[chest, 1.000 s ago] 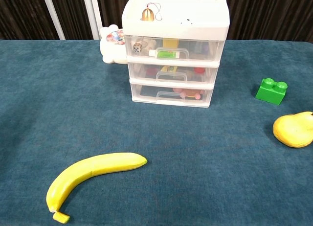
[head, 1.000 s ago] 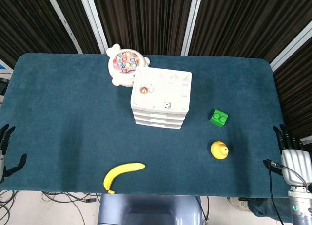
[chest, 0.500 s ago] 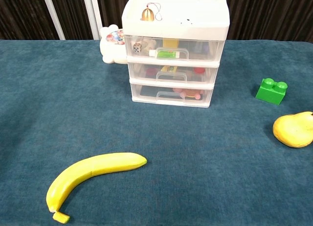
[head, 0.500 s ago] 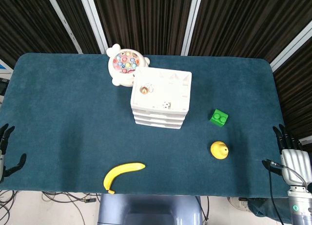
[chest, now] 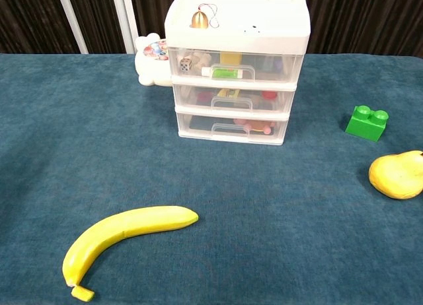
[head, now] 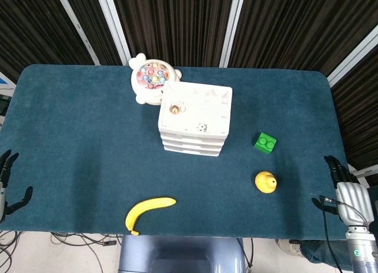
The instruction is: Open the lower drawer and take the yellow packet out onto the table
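Observation:
A white three-drawer unit (head: 195, 119) stands mid-table, and its front shows in the chest view (chest: 236, 67). The lower drawer (chest: 231, 128) is closed. Dark and pink-red things show through its clear front, but I cannot make out a yellow packet there. My left hand (head: 7, 187) hangs off the table's left edge with its fingers apart, holding nothing. Just past the right edge, my right hand (head: 345, 190) also has its fingers spread and holds nothing. Both hands are far from the drawers and neither shows in the chest view.
A banana (chest: 125, 236) lies near the front edge. A yellow pear (chest: 396, 175) and a green brick (chest: 367, 123) sit to the right of the drawers. A round fishing toy (head: 152, 77) stands behind the unit's left. A small bell (chest: 197, 18) rests on top.
My right hand has edged slightly inward toward the table's right edge. Nothing else has moved.

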